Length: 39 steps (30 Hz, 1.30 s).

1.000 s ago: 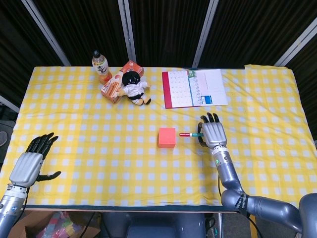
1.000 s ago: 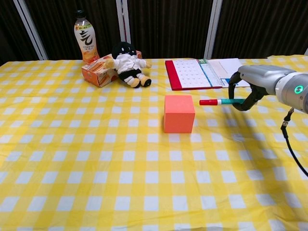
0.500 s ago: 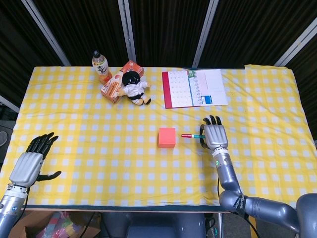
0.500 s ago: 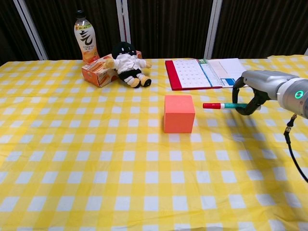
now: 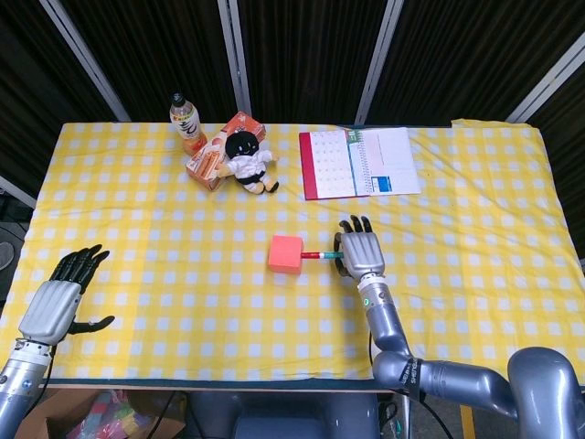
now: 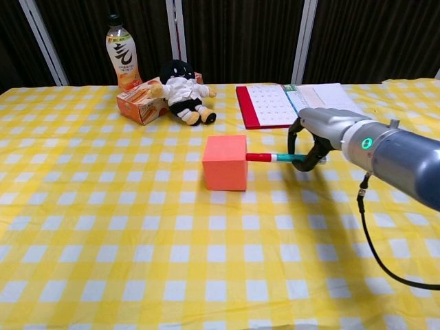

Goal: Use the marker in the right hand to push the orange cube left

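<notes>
my right robot hand gripping the marker, red tip touching the orange cube, my left robot hand open near the worktop's front-left edge

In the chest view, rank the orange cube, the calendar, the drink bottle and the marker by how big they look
1. calendar, though it lies farther back
2. orange cube
3. drink bottle; close to the cube in apparent size, so this order is unsure
4. marker, partly hidden in the right hand

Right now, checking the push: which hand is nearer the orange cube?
Right. The right hand sits just right of the orange cube, its marker touching it; the left hand rests at the far-left table edge.
</notes>
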### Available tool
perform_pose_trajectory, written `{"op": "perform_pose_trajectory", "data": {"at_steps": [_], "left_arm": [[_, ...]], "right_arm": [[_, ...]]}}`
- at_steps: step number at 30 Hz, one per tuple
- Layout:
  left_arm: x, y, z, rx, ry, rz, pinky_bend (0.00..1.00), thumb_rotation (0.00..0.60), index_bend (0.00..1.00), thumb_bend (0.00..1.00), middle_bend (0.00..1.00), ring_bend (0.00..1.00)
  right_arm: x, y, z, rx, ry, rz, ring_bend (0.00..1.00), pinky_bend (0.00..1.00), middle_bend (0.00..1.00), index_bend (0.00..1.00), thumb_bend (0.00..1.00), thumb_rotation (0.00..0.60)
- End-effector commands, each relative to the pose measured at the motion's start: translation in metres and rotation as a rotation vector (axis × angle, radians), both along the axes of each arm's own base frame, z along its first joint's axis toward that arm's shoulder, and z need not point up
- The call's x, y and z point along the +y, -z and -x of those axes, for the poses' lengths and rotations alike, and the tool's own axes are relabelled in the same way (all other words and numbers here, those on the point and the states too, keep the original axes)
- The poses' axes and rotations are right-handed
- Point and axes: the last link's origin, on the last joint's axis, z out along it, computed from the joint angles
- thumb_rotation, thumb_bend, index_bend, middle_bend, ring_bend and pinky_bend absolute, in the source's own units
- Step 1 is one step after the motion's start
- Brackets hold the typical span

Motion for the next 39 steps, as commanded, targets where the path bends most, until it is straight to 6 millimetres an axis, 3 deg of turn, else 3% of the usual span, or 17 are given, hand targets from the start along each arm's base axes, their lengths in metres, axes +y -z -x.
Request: {"op": "perform_pose_trajectory", "data": {"at_steps": [1, 8, 14, 26, 32, 39], "left_arm": [[0.0, 0.0, 0.001, 0.0, -0.001, 0.001, 0.0, 0.6, 0.0, 0.0, 0.0, 0.0], [0.001, -0.001, 0.0, -0.006, 0.001, 0.002, 0.0, 0.6, 0.0, 0.0, 0.0, 0.0], [0.0, -0.001, 0.0, -0.009, 0.003, 0.0, 0.0, 0.6, 0.0, 0.0, 0.0, 0.0], [-0.001, -0.001, -0.001, -0.009, 0.01, 0.002, 0.0, 0.6, 0.0, 0.0, 0.0, 0.0], [-0.001, -0.001, -0.002, -0.011, 0.01, 0.003, 0.0, 0.6, 0.0, 0.0, 0.0, 0.0], [-0.002, -0.001, -0.001, -0.012, 0.011, 0.004, 0.0, 0.6, 0.0, 0.0, 0.0, 0.0]], "right_arm": [[0.001, 0.006, -0.013, -0.01, -0.02, -0.011, 0.0, 0.0, 0.19, 0.58, 0.57, 0.6], [0.006, 0.017, -0.037, -0.015, -0.062, -0.025, 0.0, 0.0, 0.19, 0.58, 0.58, 0.6], [0.004, 0.014, -0.026, 0.02, -0.033, -0.003, 0.0, 0.0, 0.19, 0.59, 0.58, 0.6], [0.009, -0.012, 0.013, 0.077, 0.052, 0.06, 0.0, 0.0, 0.19, 0.59, 0.58, 0.6], [0.013, -0.012, 0.011, 0.072, 0.054, 0.059, 0.0, 0.0, 0.19, 0.59, 0.58, 0.6], [0.01, 0.0, -0.005, 0.038, 0.066, 0.056, 0.0, 0.0, 0.19, 0.59, 0.59, 0.6]]}}
